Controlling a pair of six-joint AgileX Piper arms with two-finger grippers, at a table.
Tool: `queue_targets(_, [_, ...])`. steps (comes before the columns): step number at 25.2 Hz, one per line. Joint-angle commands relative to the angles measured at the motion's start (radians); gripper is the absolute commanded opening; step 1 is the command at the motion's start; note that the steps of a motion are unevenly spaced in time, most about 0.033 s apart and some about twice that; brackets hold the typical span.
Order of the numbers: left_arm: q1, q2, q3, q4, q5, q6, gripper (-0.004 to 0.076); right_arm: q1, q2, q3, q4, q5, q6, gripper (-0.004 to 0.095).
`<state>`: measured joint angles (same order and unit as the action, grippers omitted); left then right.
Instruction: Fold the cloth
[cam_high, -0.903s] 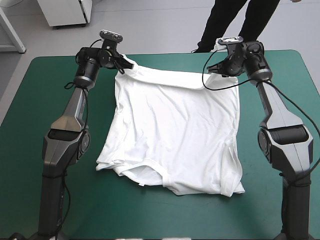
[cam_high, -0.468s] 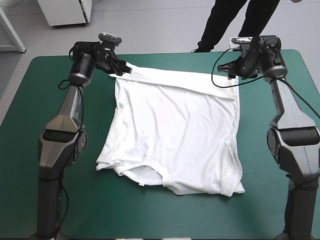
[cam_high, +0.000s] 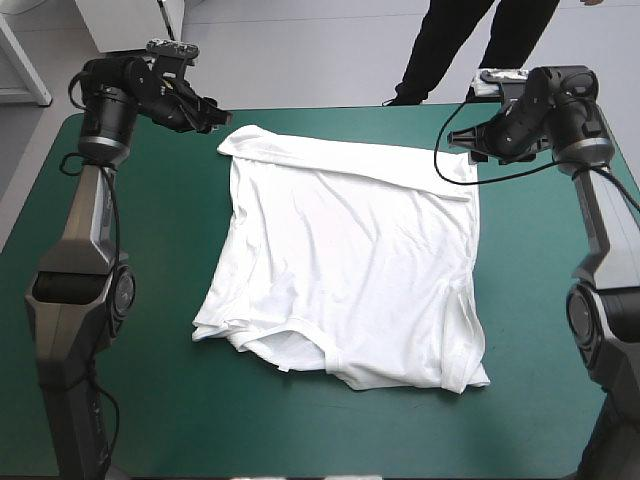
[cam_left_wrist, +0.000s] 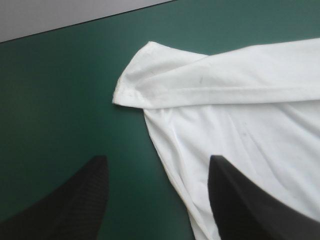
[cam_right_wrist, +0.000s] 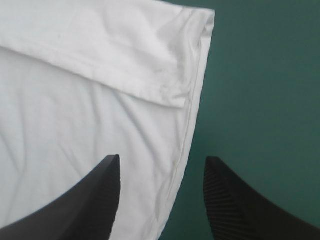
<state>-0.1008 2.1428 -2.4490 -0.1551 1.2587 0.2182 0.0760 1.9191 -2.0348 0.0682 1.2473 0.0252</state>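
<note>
The white T-shirt (cam_high: 350, 270) lies spread flat in the middle of the desk (cam_high: 110, 400), on its teal-green cover. The near end, with the collar and sleeves, is rumpled. Along the far side a band of cloth (cam_high: 350, 165) is folded back over the body, running from one far corner to the other. The left gripper (cam_high: 208, 113) sits high up by the far left corner of the T-shirt, clear of the cloth. Its black fingers (cam_left_wrist: 85, 200) are spread wide with nothing between them. In the left wrist view the folded corner lies ahead of them and the side edge of the T-shirt runs down between them. The right gripper (cam_high: 468, 141) is at the far right corner of the T-shirt. Its fingers (cam_right_wrist: 100, 200) are also spread apart and hold nothing. In the right wrist view one finger is over white cloth and the other over bare cover, with the side edge of the T-shirt between them and the folded corner ahead.
</note>
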Motion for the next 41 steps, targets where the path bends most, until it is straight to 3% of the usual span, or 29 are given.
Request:
queue_targets(1, [-0.003, -0.176, 0.1, -0.043, 0.03, -0.01, 0.0404, -0.01, -0.15, 0.112, 0.018, 0.002, -0.001, 0.0486])
queue_targets(7, [-0.081, -0.5, 0.621, 0.057, 0.028, -0.008, 0.0395, -0.01, -0.338, 0.338, 0.02, -0.032, -0.013, 0.0483])
queue_targets(10, [-0.192, -0.71, 0.935, 0.09, 0.028, -0.133, 0.0396, -0.01, -0.406, 0.386, 0.03, -0.026, -0.013, 0.0431])
queue_targets(13, [-0.292, -0.849, 1.089, 0.118, 0.028, -0.279, 0.0395, -0.01, -0.437, 0.389, 0.061, -0.006, -0.013, 0.0418])
queue_targets(15, [-0.33, -0.884, 1.146, 0.215, 0.028, -0.359, 0.0395, -0.01, -0.452, 0.389, 0.068, -0.004, -0.016, 0.0418])
queue_targets(20, [-0.337, -0.841, 1.259, 0.246, 0.019, -0.378, 0.0396, -0.01, -0.473, 0.389, 0.07, 0.001, -0.016, 0.0418])
queue_targets(24, [-0.337, -0.812, 1.314, 0.285, -0.055, -0.422, 0.0396, -0.01, -0.486, 0.389, 0.07, 0.001, -0.016, 0.0418])
queue_targets(36, [-0.286, -0.71, 1.406, 0.246, -0.166, -0.42, 0.0396, -0.01, -0.494, 0.389, 0.07, 0.001, -0.016, 0.0417])
queue_targets(41, [-0.217, -0.665, 1.406, 0.196, -0.211, -0.341, 0.0396, -0.01, -0.494, 0.389, 0.07, 0.001, -0.016, 0.0414])
